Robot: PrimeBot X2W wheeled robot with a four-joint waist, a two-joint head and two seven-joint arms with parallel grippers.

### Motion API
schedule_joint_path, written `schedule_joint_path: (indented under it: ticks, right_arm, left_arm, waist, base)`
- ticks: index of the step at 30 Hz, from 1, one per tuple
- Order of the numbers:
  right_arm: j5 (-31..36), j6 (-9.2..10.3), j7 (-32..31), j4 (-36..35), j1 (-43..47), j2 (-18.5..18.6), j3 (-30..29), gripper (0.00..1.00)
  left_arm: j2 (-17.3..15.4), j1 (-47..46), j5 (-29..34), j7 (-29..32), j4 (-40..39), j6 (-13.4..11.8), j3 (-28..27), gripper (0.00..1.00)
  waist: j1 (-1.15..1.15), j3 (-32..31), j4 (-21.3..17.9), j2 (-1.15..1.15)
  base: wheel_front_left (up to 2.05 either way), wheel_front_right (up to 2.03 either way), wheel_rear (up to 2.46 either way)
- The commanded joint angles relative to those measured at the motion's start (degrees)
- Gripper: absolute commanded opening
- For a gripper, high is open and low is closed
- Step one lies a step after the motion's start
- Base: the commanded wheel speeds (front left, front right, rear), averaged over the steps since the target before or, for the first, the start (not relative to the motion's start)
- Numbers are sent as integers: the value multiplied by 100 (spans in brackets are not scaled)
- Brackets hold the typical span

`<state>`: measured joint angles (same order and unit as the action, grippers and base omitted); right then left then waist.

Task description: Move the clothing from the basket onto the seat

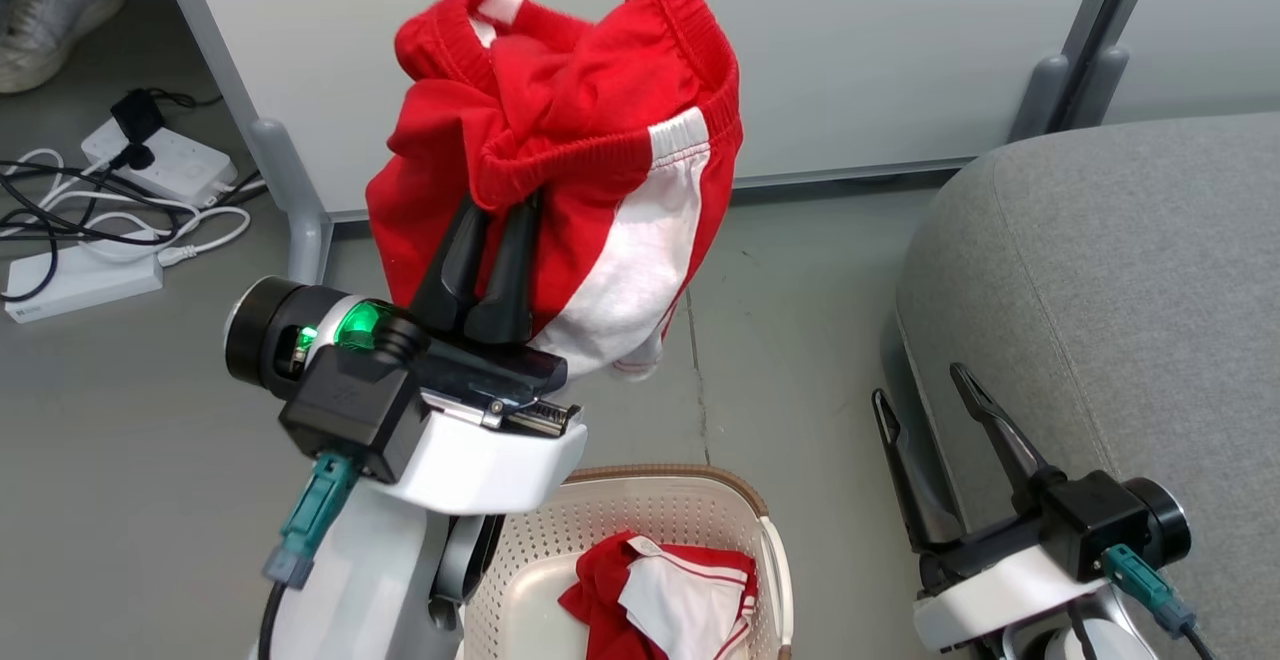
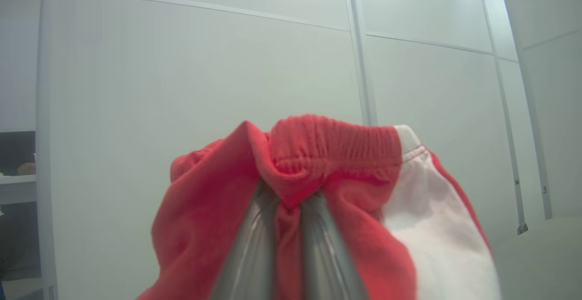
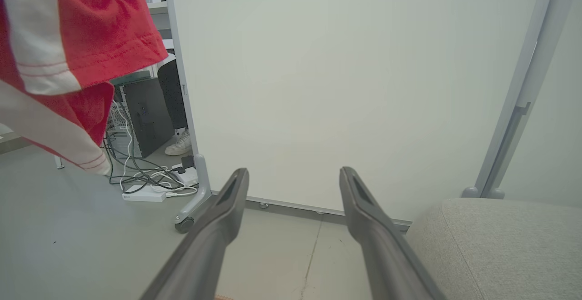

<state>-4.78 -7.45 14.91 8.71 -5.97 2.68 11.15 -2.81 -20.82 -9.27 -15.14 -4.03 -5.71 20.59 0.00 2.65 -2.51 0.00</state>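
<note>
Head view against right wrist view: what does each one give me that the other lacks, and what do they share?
Head view: the cream-white perforated plastic laundry basket with a red-and-white garment lying in it, and the left claw shut on the lifted bright red shorts with white panels at their ribbed waistband.
Right wrist view: a dark computer tower beyond the pale partition.
Shared: those hanging shorts, the open right claw, the grey fabric seat, the white power strip with cables.

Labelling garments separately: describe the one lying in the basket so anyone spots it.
Left of the grey seat stands the cream perforated basket. Inside lies a crumpled red-and-white garment; unlike the red shorts held aloft by the left gripper, it lies loose.
</note>
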Motion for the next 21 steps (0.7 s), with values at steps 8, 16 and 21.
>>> schedule_joint_path:
  ticks: [8,16,21]
  right_arm:
    - [21,-7,37,16,176,37,45,100]
    - [-45,-8,37,60,156,61,98,100]
    - [-153,-8,37,104,201,45,119,100]
  left_arm:
    - [-15,183,9,-4,-687,36,121,0]
    - [-17,145,-90,-4,-559,487,713,0]
    - [-17,186,-168,-4,-448,650,862,0]
  waist:
    - [0,-180,29,0]
    - [0,-227,-40,0]
    - [0,-174,-112,0]
  base:
    - [0,0,0]
    - [0,0,0]
    - [0,0,0]
